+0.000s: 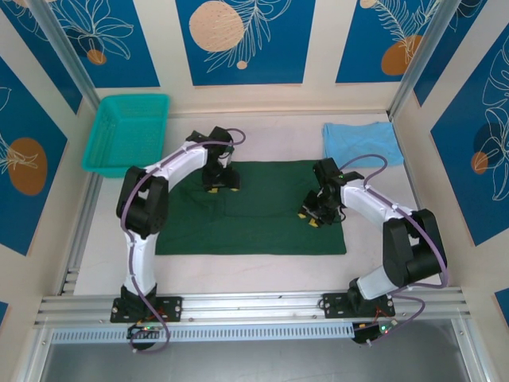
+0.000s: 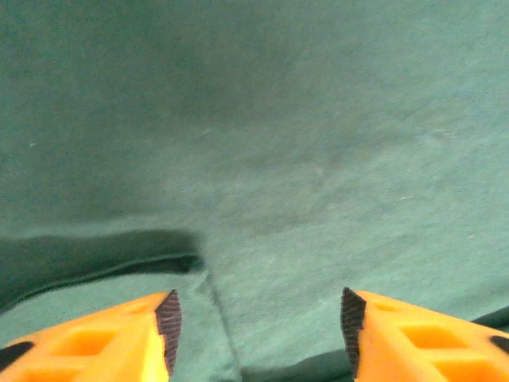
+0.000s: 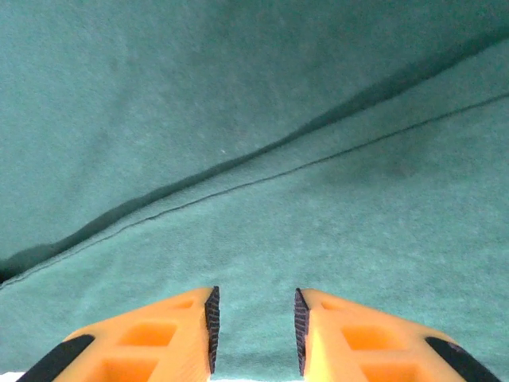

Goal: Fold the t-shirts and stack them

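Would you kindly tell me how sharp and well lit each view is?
Top external: sharp, evenly lit, no glare on the green t-shirt. Left wrist: cloth blurred, dark shadow under a fold at left. Right wrist: crisper, seam clear, shadow band along the fold.

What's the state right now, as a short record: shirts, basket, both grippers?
green shirt: spread in the middle, partly folded over
blue shirt: folded, far right corner, apart from the green shirt
basket: far left corner
left gripper: open wide, low over the green shirt's far left part
right gripper: narrowly open, low over its right part
stack: not yet made
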Robot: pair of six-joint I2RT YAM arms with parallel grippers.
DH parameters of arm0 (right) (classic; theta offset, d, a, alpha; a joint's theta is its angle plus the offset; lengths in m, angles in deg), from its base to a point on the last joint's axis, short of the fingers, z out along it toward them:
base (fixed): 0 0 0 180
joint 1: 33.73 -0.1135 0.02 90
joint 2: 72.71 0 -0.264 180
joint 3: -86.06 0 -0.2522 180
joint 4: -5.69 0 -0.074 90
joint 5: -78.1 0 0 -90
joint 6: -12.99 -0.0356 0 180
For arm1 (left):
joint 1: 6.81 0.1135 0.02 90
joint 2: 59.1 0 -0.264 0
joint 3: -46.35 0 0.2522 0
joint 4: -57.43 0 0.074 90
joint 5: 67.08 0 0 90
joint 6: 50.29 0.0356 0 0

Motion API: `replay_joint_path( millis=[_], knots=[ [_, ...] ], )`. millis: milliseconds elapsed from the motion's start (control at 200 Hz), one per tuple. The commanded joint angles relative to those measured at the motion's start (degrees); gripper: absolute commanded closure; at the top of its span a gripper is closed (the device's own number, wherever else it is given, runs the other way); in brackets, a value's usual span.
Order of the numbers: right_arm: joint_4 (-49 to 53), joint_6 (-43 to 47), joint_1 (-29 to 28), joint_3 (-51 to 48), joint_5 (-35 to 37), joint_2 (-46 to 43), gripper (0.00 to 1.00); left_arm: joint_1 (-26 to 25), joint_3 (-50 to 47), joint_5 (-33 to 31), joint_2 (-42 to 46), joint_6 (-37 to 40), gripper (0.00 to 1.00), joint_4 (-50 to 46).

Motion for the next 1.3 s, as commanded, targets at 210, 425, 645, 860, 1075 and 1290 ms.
replay_joint_path(
  millis=[210, 425, 645, 860, 1075, 1290],
  knots=[
    [0.38, -1.10, 0.46, -2.30, -0.28, -2.15, 0.67, -0.01, 1.21, -2.58, 0.14, -7.85, 0.38, -4.86],
    [0.03, -1.16, 0.39, -2.70, -0.41, -2.84, 0.67, -0.91, 1.46, -7.12, -1.63, -9.60, 0.46, -5.34],
    [0.11, -0.91, 0.42, -3.14, -0.49, -3.33, 0.67, -1.88, 2.97, -7.45, -3.34, -10.56, 0.50, -5.08],
    [0.60, -0.44, 0.40, -3.01, -0.24, -3.61, 0.67, -2.70, 4.14, -8.69, -5.36, -9.84, 0.60, -5.64],
    [1.00, -0.48, 0.39, -3.35, -0.15, -4.31, 0.67, -3.55, 5.46, -10.68, -6.59, -8.55, 0.72, -6.55],
    [1.08, -0.48, 0.41, -3.93, 0.12, -5.19, 0.67, -3.93, 5.33, -11.04, -7.04, -7.87, 0.83, -6.76]
  ],
)
